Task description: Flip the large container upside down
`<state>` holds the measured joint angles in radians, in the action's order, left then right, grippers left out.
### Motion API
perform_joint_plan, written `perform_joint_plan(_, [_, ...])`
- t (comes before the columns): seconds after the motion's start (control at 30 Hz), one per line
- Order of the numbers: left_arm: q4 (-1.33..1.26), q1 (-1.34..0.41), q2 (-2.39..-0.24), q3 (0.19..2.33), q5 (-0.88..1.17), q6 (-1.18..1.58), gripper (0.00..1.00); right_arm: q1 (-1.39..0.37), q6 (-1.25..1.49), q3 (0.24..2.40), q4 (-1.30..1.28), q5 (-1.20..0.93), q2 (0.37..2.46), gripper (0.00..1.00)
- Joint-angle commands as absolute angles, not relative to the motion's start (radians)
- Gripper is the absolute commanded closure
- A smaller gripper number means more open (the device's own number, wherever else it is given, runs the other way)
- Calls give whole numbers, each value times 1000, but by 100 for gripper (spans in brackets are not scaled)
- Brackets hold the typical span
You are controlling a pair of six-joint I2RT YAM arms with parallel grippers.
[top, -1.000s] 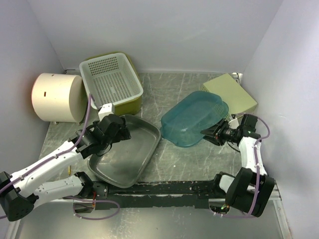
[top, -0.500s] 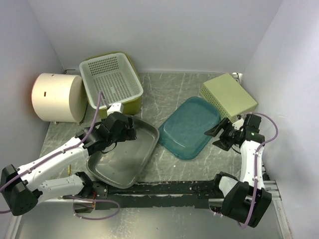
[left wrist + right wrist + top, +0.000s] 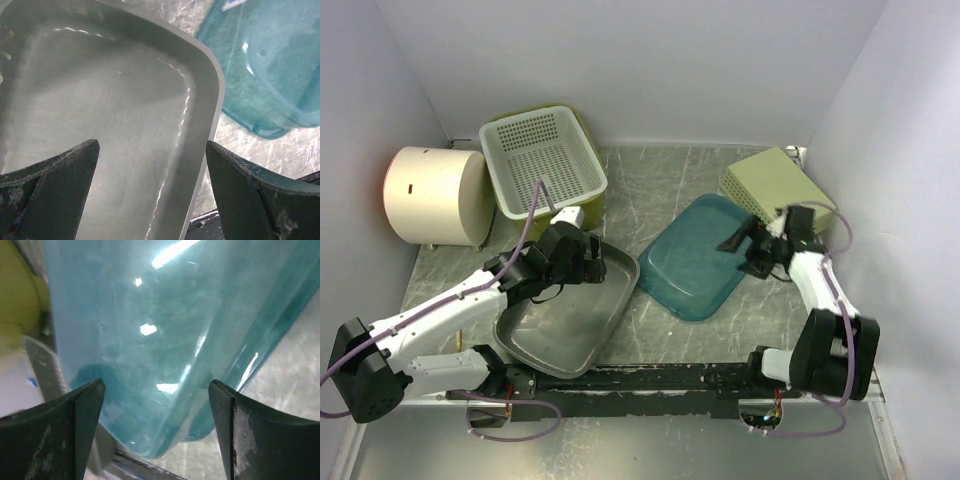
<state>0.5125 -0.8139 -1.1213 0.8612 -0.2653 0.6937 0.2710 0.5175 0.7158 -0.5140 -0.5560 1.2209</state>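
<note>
Tub (image 3: 695, 260), seemingly inverted, has its right corner hidden under the wide-open right gripper (image 3: 156, 386); left gripper (image 3: 152, 147) gapes above neighbouring tray (image 3: 100, 100).

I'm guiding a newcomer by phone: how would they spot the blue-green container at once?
On the right half of the table, look just in front of the pale green box by the right wall. The teal container lies flat there, beside the right gripper. It alone is translucent blue-green; the neighbouring tray is opaque grey.
</note>
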Motion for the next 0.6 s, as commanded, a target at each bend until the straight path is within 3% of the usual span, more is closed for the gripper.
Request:
perform_joint_plan(0.0, [459, -813, -1130, 883, -223, 668, 0, -2, 605, 863, -282, -359, 1374, 15])
perform_joint_plan(0.13, [469, -822, -1114, 888, -235, 671, 0, -129, 611, 1027, -211, -377, 1567, 15])
perform_joint_plan(0.23, [479, -823, -1098, 885, -233, 673, 0, -144, 567, 1160, -294, -304, 1644, 15])
perform_joint_plan(0.57, [439, -827, -1084, 874, -213, 650, 1, -143, 530, 1092, -432, -142, 1436, 15])
